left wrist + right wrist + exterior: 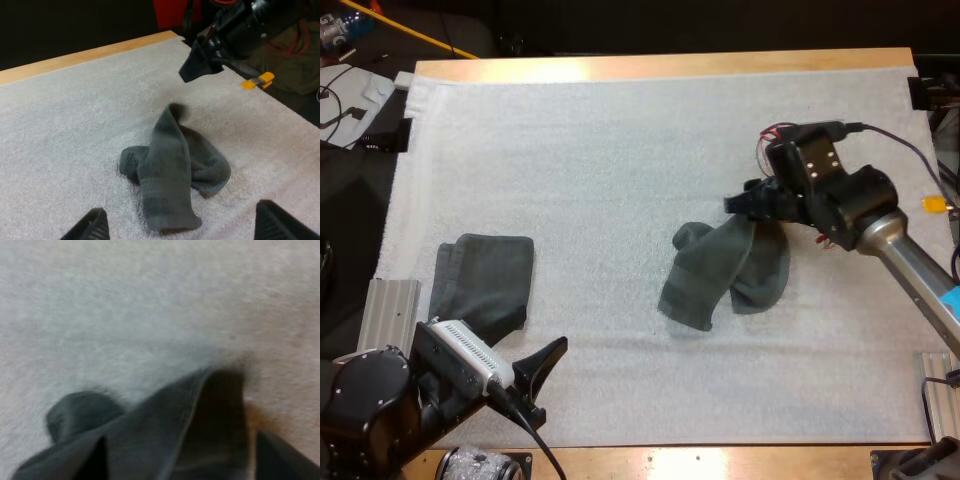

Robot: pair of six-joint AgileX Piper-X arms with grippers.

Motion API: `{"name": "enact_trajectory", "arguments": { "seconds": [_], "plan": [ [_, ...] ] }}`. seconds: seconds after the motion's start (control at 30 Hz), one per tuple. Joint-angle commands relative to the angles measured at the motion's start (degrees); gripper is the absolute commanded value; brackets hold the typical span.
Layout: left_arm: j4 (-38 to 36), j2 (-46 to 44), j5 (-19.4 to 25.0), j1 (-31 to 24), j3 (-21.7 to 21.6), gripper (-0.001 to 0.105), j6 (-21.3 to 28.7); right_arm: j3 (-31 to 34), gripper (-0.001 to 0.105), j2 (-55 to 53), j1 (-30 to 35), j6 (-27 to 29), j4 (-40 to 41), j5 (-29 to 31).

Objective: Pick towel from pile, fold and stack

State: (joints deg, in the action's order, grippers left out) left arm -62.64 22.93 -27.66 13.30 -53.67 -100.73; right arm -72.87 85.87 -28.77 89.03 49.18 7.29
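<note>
Across the desk (670,65) we see the white mat (620,150). A crumpled towel (730,265) lies toward its right edge and a folded towel (485,280) near the front-left corner. Our right claw (744,204) is spread wide over the crumpled towel, and our left claw (545,385) is wide beside the folded one.

No words, labels, brand marks, numbers or signs can be read anywhere (the crumpled towel (725,270), the folded towel (485,285) and the white mat (620,150) are all plain).

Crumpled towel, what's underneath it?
The crumpled towel lies on the white mat, bare all around it. Anything beneath its folds is covered.
</note>
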Motion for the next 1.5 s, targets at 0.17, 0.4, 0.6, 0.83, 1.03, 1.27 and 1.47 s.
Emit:
{"name": "enact_trajectory", "arguments": {
  "seconds": [0.17,0.4,0.6,0.83,1.03,1.27,1.47],
  "plan": [
    [0.4,0.3,-0.3,0.2,-0.3,0.059,-0.4,-0.8,0.060,-5.1,1.5,2.0,12.7,2.3],
    [0.0,0.0,-0.6,0.3,-0.2,0.059,-0.1,-0.3,0.060,-6.7,1.0,1.4,15.3,-1.7],
    [-0.1,0.0,-0.5,0.4,-0.2,0.059,-0.2,3.5,0.059,-7.4,-4.2,0.8,15.3,-4.7],
    [-1.1,-0.2,-0.5,0.4,-0.2,0.059,-0.3,12.1,0.060,-7.2,-11.5,-3.1,8.3,-5.4],
    [-4.3,0.0,-0.5,0.3,-0.2,0.059,-0.4,18.3,0.060,-6.1,-13.2,-7.8,1.6,-6.9],
    [-5.9,-0.2,-0.3,0.3,-0.3,0.059,-0.3,22.0,0.060,-5.5,-13.0,-10.4,-5.2,-9.3],
    [-8.9,-0.1,-0.4,0.3,-0.2,0.059,-0.3,23.3,0.058,-1.4,-13.2,-13.3,-10.0,-9.8]
  ]
}}
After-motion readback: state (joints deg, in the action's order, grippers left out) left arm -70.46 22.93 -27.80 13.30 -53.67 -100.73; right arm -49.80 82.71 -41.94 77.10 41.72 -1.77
